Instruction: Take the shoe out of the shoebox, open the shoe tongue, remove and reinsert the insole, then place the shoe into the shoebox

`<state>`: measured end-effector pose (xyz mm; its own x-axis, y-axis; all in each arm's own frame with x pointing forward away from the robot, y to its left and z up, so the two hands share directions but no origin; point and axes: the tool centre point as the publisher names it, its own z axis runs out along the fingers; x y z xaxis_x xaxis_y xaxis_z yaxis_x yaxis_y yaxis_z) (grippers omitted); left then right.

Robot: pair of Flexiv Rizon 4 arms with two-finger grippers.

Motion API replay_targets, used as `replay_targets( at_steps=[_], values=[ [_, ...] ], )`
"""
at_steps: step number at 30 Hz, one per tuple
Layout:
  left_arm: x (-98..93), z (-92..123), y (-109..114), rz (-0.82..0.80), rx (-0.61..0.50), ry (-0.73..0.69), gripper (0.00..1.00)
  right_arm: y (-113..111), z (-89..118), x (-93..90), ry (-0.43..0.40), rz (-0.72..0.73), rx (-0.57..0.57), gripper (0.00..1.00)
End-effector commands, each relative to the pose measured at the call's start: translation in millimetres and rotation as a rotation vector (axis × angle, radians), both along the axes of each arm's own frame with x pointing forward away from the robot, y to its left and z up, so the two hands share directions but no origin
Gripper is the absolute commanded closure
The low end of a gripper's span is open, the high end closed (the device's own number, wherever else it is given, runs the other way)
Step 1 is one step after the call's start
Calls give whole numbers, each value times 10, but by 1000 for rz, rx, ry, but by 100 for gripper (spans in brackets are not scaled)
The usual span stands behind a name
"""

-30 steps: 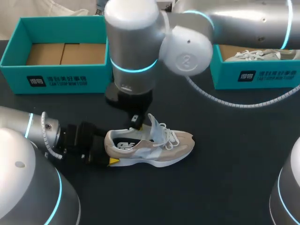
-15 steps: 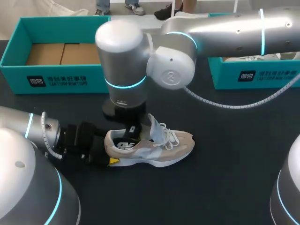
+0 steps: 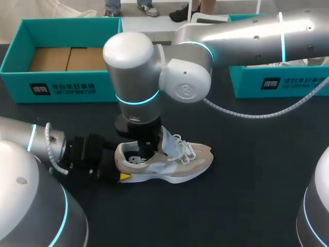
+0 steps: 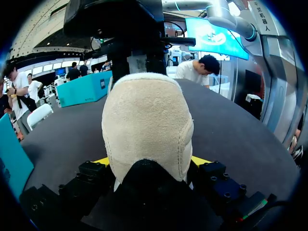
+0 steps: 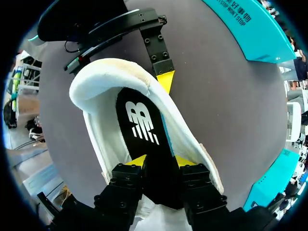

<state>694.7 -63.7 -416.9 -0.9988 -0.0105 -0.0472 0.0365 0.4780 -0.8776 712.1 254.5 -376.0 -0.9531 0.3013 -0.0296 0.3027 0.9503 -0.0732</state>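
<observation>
Beige-sided, the shoe [image 3: 169,162] is stood on its sole on the black table [image 3: 247,180], well apart from the teal shoebox [image 3: 56,85] behind it, its heel clamped from both sides by the left gripper [image 4: 150,162], while the right gripper [image 5: 162,162] is held inside its opening over the black insole [image 5: 142,122], its grip not discernible.

We see the shoe [image 3: 172,160] in napped beige suede with a fleecy white collar; its insole [image 5: 143,126] is smooth matt black. Our right arm [image 3: 241,36] looks like glossy silver metal, the box [image 3: 67,87] is matt teal cardboard, and the table [image 3: 257,170] is matt and dark.
</observation>
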Motion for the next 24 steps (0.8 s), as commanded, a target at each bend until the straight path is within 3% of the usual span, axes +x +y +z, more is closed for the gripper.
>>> replay_targets(
  at_steps=[1,10,12,13,14,19,24],
  values=[
    [5,-16,2,0,1,-1,100,43,-138,53,7,10,1,63],
    [5,-16,2,0,1,-1,100,55,-407,38,55,33,-2,61],
    [5,-16,2,0,1,-1,100,78,-450,-21,69,20,6,72],
    [5,-16,2,0,1,-1,100,82,-460,-49,73,12,9,89],
    [5,-16,2,0,1,-1,100,86,-465,-71,77,8,9,100],
    [5,-16,2,0,1,-1,100,61,-447,-213,98,-31,22,100],
    [5,-16,2,0,1,-1,100,-52,-251,-284,68,-95,37,100]
  ],
)
